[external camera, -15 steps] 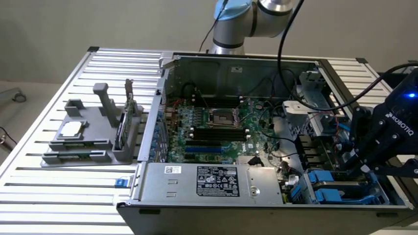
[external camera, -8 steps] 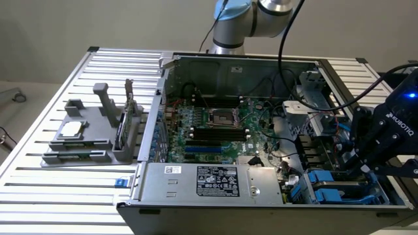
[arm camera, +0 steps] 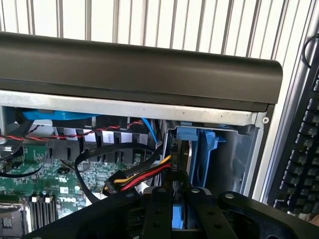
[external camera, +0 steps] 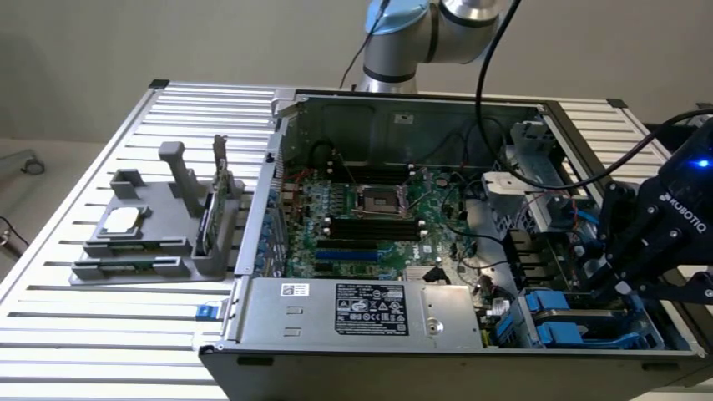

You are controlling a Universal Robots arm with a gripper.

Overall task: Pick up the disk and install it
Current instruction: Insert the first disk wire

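The disk (arm camera: 195, 155) stands on edge in the drive bay at the front corner of the open computer case (external camera: 368, 313), its blue carrier facing the wrist camera. My gripper (arm camera: 182, 206) reaches down onto it, one black finger on each side, shut on the disk. In the exterior view my gripper (external camera: 616, 286) hangs over the bays at the case's right end, and its body hides the disk there.
Blue caddies (external camera: 557, 319) sit in the bay beside the gripper. Red, yellow and black cables (arm camera: 144, 175) run close to the fingers. A grey fixture (external camera: 145, 246) with a silver chip (external camera: 123, 220) stands on the slatted table at the exterior view's left. A keyboard (arm camera: 301, 164) lies outside the case.
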